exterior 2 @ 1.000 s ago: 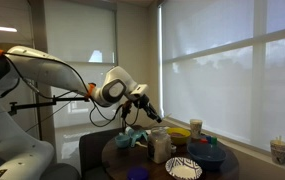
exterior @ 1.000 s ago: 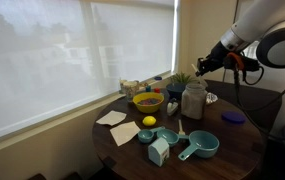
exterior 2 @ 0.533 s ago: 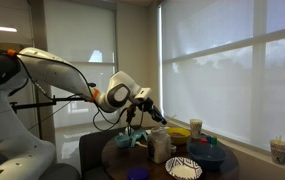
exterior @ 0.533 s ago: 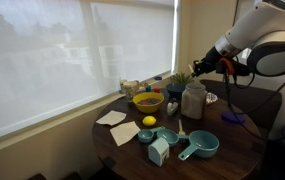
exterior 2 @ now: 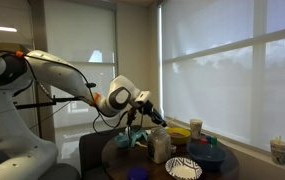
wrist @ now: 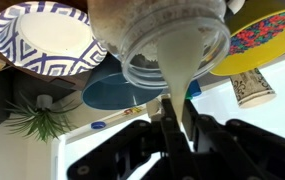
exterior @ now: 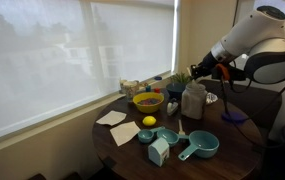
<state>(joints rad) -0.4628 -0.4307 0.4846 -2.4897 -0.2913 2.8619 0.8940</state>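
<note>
A translucent white jug (exterior: 193, 101) stands on the round wooden table (exterior: 237, 150); it also shows in an exterior view (exterior 2: 160, 146). My gripper (exterior: 195, 72) hangs just over its top, as an exterior view (exterior 2: 161, 119) also shows. In the wrist view the jug's open mouth (wrist: 172, 45) fills the upper middle. A cream strip, a spoon-like utensil (wrist: 177, 85), runs down between my two black fingers (wrist: 167, 125). My gripper (wrist: 174, 112) looks shut on that strip.
Near the jug are a yellow bowl (exterior: 148, 101), a lemon (exterior: 149, 121), teal measuring cups (exterior: 201, 146), a pale blue carton (exterior: 158, 151), napkins (exterior: 125, 133), a purple lid (exterior: 233, 116) and a plant (exterior: 182, 80). A patterned plate (wrist: 47, 38), blue bowl (wrist: 117, 92) and paper cup (wrist: 250, 88) lie beyond.
My arm has shifted slightly down and sideways, keeping the gripper just over the jug's top. The table's objects have not moved.
</note>
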